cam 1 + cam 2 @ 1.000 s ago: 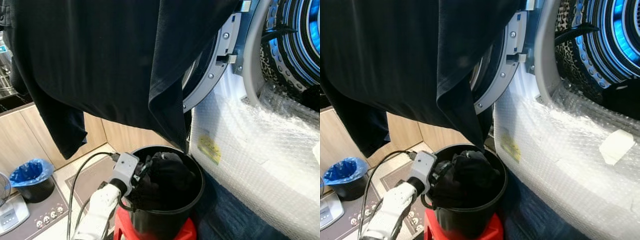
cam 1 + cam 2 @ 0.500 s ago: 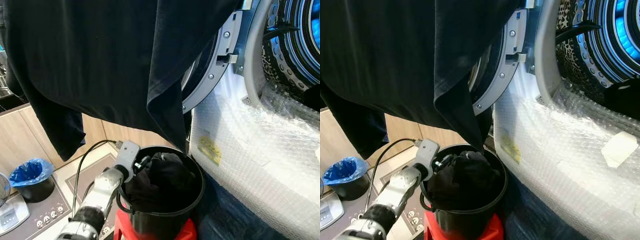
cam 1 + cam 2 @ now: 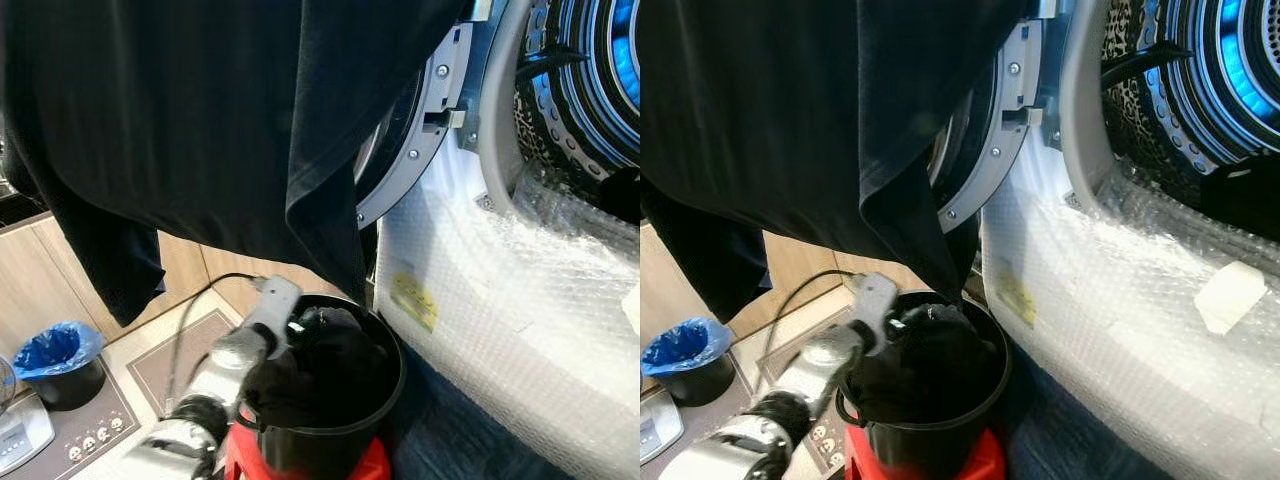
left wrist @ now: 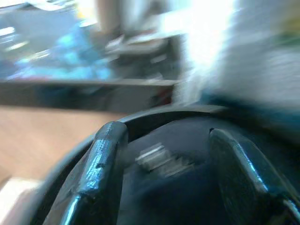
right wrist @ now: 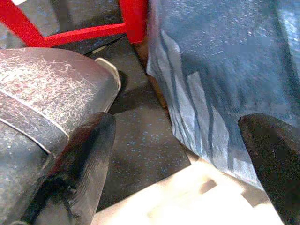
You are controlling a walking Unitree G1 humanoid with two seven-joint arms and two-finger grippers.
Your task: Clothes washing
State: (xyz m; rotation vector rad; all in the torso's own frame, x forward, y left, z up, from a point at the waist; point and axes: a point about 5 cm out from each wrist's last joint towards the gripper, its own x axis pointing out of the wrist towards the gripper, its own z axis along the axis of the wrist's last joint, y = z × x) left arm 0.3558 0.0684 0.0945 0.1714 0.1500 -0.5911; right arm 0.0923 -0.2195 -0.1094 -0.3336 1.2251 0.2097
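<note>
Beside the washer (image 3: pixel 520 290), left claw (image 4: pixel 164 187) (fingers spread, empty) reaches over bucket's (image 3: pixel 330 440) dark clothes (image 3: pixel 320 365).

No legible text in any view. A yellow sticker (image 3: pixel 415 297) sits on the bubble-wrapped washing machine front (image 3: pixel 500 300); its print is too small and blurred to read.

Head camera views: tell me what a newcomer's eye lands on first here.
A big dark garment hangs across the upper left, draped in front of the open washer door. To the right, the washer drum glows blue above a front wrapped in bubble wrap. Below, a black bucket of dark clothes stands on a red stool, with the left tool open at its rim.
</note>
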